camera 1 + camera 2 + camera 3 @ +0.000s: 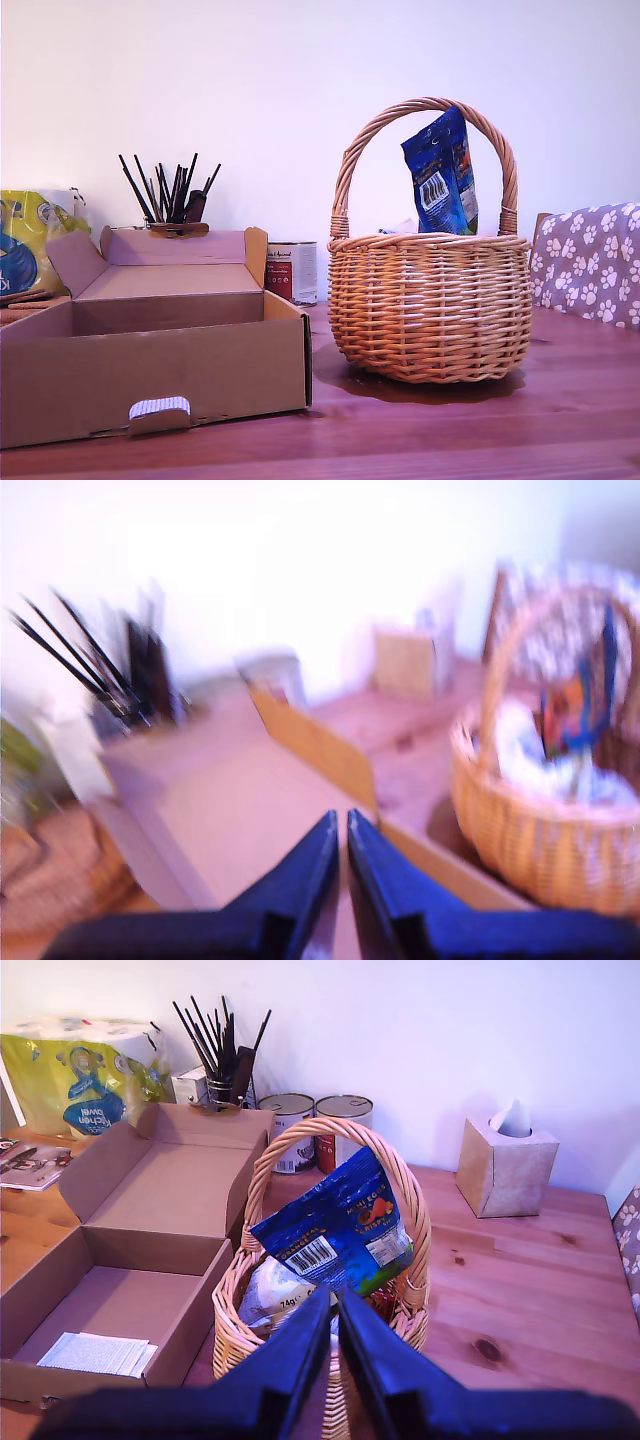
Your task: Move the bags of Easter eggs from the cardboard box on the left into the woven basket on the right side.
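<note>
A glossy blue bag of Easter eggs (442,175) stands upright in the woven basket (430,300), leaning on the arched handle. The second wrist view shows that bag (335,1225) from above, with pale packets under it inside the basket (235,1330). My second gripper (335,1298) hovers over the basket, shut and holding nothing. The cardboard box (150,375) lies open at the exterior view's left; only a white sheet (95,1353) shows inside it. My first gripper (340,818) is shut and empty above the box (310,745) in a blurred picture. Neither gripper appears in the exterior view.
Behind the box stand a yellow-and-blue kitchen-towel pack (30,240), a cup of black sticks (170,190) and tins (292,270). A tissue box (505,1165) sits on the wooden table beyond the basket. A paw-print cushion (590,260) is at the exterior view's right edge.
</note>
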Robot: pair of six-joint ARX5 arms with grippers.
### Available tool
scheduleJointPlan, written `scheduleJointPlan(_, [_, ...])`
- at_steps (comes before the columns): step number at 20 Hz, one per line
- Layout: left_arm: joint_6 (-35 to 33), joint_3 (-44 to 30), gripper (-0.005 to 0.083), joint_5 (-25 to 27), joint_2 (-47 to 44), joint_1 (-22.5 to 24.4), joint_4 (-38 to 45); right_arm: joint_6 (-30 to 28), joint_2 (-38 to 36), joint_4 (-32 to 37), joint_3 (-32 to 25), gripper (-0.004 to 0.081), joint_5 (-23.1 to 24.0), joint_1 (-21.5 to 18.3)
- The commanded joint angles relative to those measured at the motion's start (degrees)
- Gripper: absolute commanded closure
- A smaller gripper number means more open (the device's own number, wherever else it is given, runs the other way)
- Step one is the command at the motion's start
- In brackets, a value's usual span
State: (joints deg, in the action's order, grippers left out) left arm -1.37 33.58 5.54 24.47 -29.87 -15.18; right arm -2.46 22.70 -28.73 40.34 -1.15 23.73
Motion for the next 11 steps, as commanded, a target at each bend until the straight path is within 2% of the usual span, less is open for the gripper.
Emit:
scheduleJointPlan(1, [0.5,-1.3,0.0765,-0.1,-1.7,-0.1,-0.6,0.1,-0.5,-0.3,0.1,0.0782,-0.2,0.2])
scheduleJointPlan(11, [0.5,-1.3,0.0765,-0.1,-2.7,-0.1,-4.2,0.1,-0.5,-9.6,0.1,0.0782,0.2,0.2])
